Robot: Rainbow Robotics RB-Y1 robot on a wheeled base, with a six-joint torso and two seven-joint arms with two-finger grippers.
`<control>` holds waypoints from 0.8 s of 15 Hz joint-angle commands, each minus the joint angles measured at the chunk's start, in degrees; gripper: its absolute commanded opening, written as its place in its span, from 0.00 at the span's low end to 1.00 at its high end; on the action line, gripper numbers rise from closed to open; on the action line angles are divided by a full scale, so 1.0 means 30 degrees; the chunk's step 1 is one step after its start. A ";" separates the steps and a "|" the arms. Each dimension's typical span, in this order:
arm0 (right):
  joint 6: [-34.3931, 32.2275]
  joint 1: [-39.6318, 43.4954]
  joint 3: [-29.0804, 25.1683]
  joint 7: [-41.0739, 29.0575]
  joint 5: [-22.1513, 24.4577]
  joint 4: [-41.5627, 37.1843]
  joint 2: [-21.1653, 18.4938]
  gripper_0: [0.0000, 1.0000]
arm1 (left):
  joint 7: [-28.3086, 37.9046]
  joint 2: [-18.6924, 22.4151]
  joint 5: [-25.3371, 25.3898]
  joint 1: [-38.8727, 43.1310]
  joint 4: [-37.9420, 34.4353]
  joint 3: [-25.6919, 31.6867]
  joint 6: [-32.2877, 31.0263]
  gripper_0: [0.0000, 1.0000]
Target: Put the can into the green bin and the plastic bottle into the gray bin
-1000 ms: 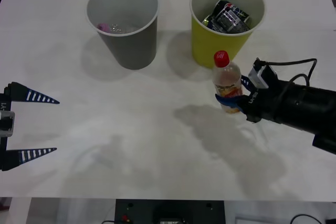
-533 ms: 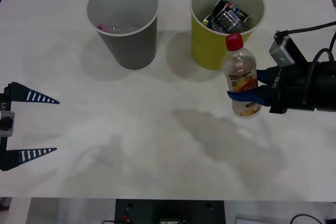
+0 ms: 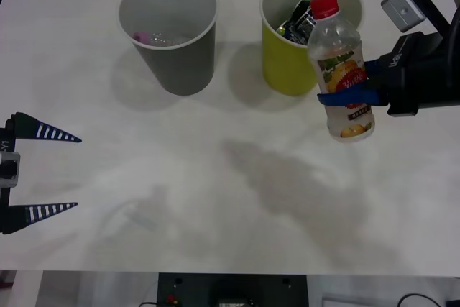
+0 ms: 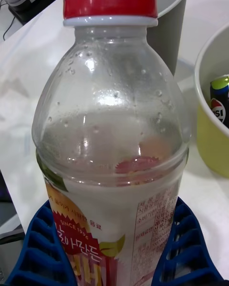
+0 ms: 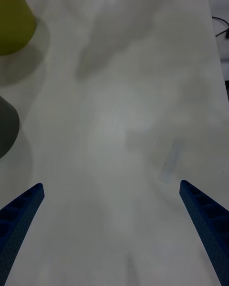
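At right of front view, right gripper (image 3: 350, 95) clamps the plastic bottle (image 3: 341, 70) round its label, upright & lifted off table (image 3: 215, 199), likely to clear bin rims. Can (image 3: 302, 21) sits in green bin (image 3: 287, 62), top centre-right, and is bottle's target; gray bin is upper left. Left gripper (image 3: 43, 170) idle at left edge, jaws wide.

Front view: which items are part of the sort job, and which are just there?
Job:
- plastic bottle, held off the table by the right tool
- gray bin
- green bin, cans inside

Just there:
- pink-capped item in the gray bin
- left tool, open, idle
- table
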 commanded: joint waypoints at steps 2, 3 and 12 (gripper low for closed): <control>-0.1168 -0.3263 0.1101 -0.0057 0.0036 0.1052 0.0042 0.00 | 0.0000 0.0000 0.0000 0.0000 0.0000 0.0000 0.0000 0.98; -0.1168 -0.4610 0.1980 -0.0028 0.0094 0.1638 0.0042 0.00 | 0.0000 0.0000 0.0000 0.0000 0.0000 0.0000 0.0000 0.98; -0.1168 -1.6593 1.0476 0.0031 0.0709 0.9782 0.3119 0.00 | 0.0000 0.0000 0.0000 0.0000 0.0000 0.0000 0.0000 0.98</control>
